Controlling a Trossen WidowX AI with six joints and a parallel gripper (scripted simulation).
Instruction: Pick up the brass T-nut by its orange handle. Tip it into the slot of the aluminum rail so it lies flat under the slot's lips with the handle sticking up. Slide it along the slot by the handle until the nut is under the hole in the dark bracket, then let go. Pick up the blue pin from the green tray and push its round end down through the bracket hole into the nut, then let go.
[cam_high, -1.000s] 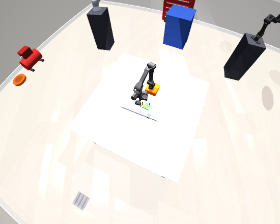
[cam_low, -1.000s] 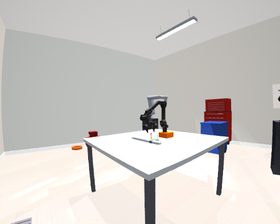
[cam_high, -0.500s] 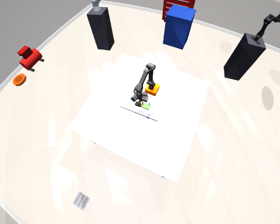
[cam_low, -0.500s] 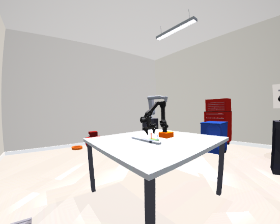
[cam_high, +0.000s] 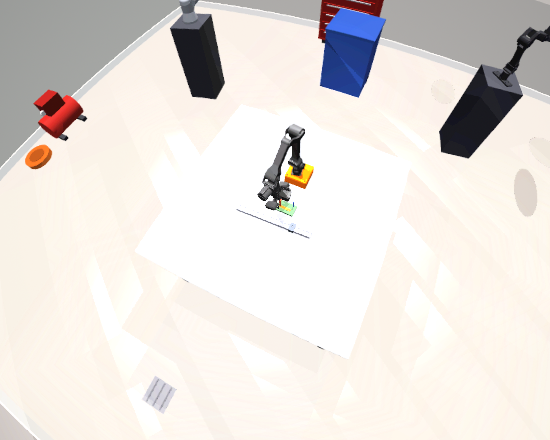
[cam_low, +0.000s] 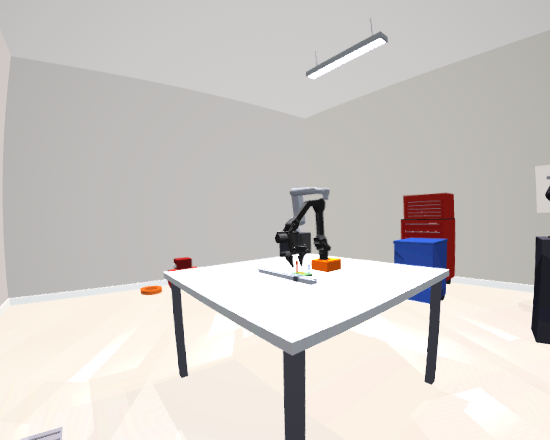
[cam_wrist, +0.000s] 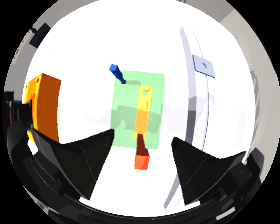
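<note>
Brass T-nut (cam_wrist: 144, 107) lies on the green tray (cam_high: 290, 212) (cam_wrist: 120, 135), inward from the desk's (cam_high: 240, 295) (cam_low: 295, 320) edges, its orange handle (cam_wrist: 142, 160) standing between the gripper's (cam_high: 279, 200) (cam_low: 296, 264) (cam_wrist: 143, 140) wide-apart, empty fingers, presumably so they can close on it.

A robotics workshop or lab, by the look of its gear

A black arm (cam_high: 280, 162) (cam_low: 320, 220) on a white table (cam_high: 265, 285) (cam_low: 300, 310), a red tool chest (cam_high: 327, 20) (cam_low: 427, 207), a blue cabinet (cam_high: 347, 55) (cam_low: 420, 265), a red tank-like machine (cam_high: 61, 116) (cam_low: 183, 263) and more arms on dark pedestals (cam_high: 200, 60) (cam_high: 475, 115) (cam_low: 544, 290), under a hanging strip light (cam_low: 347, 56)
</note>
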